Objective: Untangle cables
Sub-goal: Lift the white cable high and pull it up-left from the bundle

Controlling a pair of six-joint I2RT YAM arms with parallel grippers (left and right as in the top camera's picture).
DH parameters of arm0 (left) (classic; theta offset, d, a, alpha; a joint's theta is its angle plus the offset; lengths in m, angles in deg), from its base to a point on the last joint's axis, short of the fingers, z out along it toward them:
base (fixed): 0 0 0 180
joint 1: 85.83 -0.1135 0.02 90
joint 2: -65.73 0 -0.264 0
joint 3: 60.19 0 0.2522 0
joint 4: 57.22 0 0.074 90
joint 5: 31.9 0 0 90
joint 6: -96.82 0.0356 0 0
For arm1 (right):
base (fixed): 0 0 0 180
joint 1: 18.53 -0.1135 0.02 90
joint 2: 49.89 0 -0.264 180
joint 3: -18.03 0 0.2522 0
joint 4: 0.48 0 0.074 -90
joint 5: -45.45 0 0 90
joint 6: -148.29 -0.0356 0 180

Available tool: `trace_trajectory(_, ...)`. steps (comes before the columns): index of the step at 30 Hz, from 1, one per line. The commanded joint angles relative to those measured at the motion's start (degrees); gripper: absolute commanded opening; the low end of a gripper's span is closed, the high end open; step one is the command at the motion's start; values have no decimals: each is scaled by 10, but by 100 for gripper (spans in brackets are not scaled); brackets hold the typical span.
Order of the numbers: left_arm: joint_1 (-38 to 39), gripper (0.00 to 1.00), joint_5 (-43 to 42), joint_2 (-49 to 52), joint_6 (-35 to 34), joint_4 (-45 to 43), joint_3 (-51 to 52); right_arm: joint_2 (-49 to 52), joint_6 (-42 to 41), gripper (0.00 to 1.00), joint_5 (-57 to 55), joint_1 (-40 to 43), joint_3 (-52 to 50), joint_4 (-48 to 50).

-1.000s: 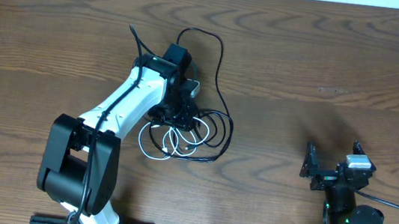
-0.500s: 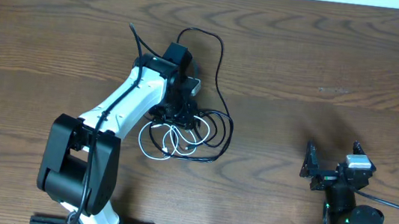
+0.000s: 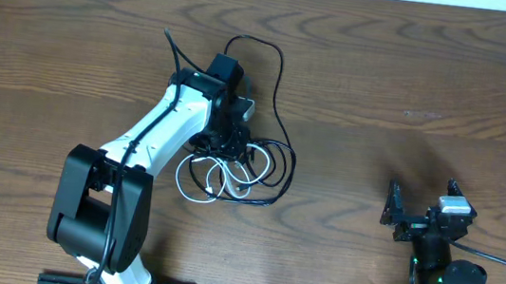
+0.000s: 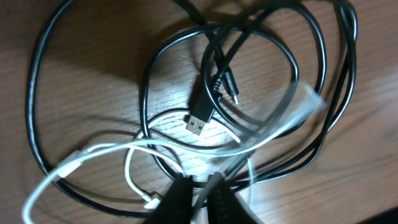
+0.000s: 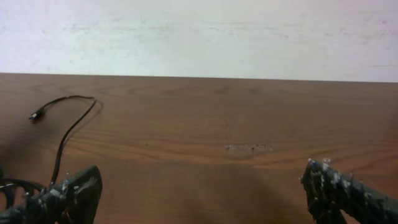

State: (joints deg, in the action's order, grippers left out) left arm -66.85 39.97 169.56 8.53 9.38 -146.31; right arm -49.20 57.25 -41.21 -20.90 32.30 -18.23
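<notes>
The cables [image 3: 241, 165] lie in a tangled heap at the table's middle left: black loops [image 4: 37, 93] with a USB plug [image 4: 199, 121] and a white cord [image 4: 81, 158] woven through them. One black strand [image 3: 278, 73] arcs away toward the far side, and its end [image 5: 37, 115] shows in the right wrist view. My left gripper [image 3: 227, 144] is down in the heap, and its jaws [image 4: 198, 180] are shut on a blurred, greyish cable strand that rises to the right. My right gripper [image 3: 422, 192] stands wide open near the front right, far from the heap, with bare wood between its fingers [image 5: 81, 190].
The white left arm [image 3: 154, 131] slants over the table's left side to the heap. A thick black lead [image 3: 172, 52] runs from that arm. The table's far edge meets a pale wall [image 5: 199, 31]. Brown wood [image 3: 411, 93] spans the right half.
My left gripper's jaws have closed onto a strand in the heap. The cables shifted only slightly. The right arm has not moved.
</notes>
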Motion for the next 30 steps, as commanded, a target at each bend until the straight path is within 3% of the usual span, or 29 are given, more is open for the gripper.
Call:
trace_trajectory(1,-1,8,-7,5,-16,3,1,-3,-6,99,-1,-2,-2,-1)
trace_trajectory(7,-1,7,-50,-22,-24,48,-45,-3,-6,99,-1,-2,-2,-1)
trace_trajectory(14,-1,7,-199,-125,-35,40,-102,-3,-6,99,-1,-2,-2,-1)
trace_trajectory(23,0,7,-216,-306,-223,-104,-104,-3,-6,99,-1,-2,-2,-1)
trace_trajectory(30,0,8,-215,-413,-300,-236,-104,-3,-6,99,-1,-2,-2,-1)
